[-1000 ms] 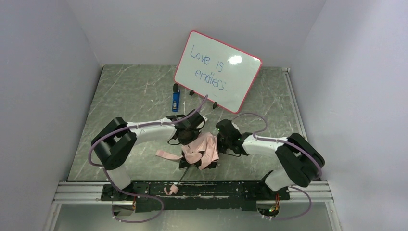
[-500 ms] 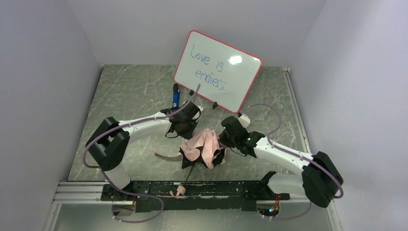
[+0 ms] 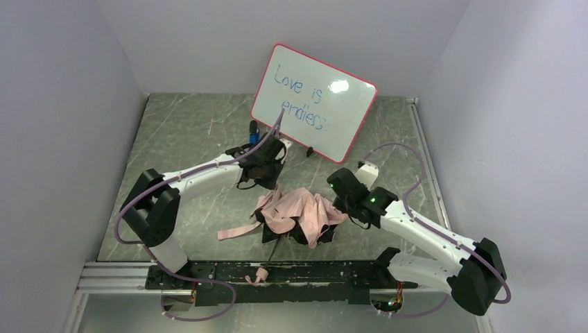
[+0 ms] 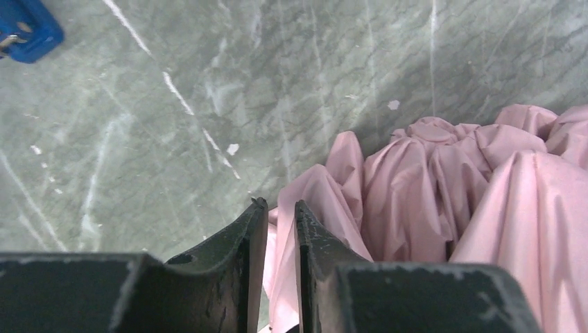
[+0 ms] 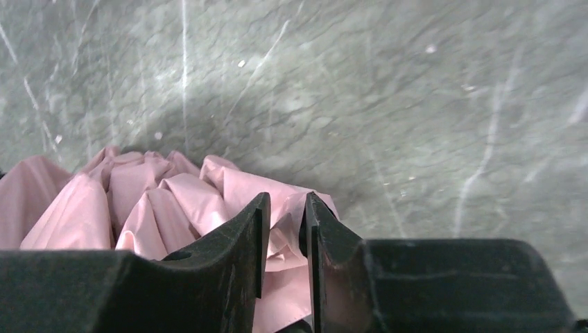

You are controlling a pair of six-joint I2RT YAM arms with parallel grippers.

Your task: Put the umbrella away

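Pale pink fabric compact umbrella (image 3: 298, 215) lies mid-front on grey marbled tabletop (image 3: 180, 139), left gripper (image 3: 272, 186) at its far-left edge, right gripper (image 3: 338, 201) at its right edge. Red-framed rectangular whiteboard (image 3: 315, 104) stands behind. Small blue plastic object (image 3: 253, 129) lies just left of its foot.

Lit brightly and evenly from above; glare spot on whiteboard (image 3: 339, 86); soft shadow on desk (image 4: 388, 121) around umbrella (image 4: 444, 180) in wrist views; sharp throughout.

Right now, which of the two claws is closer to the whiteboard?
The left gripper, close to the small blue object in front of the whiteboard. The right gripper is over the umbrella fabric farther from the board.
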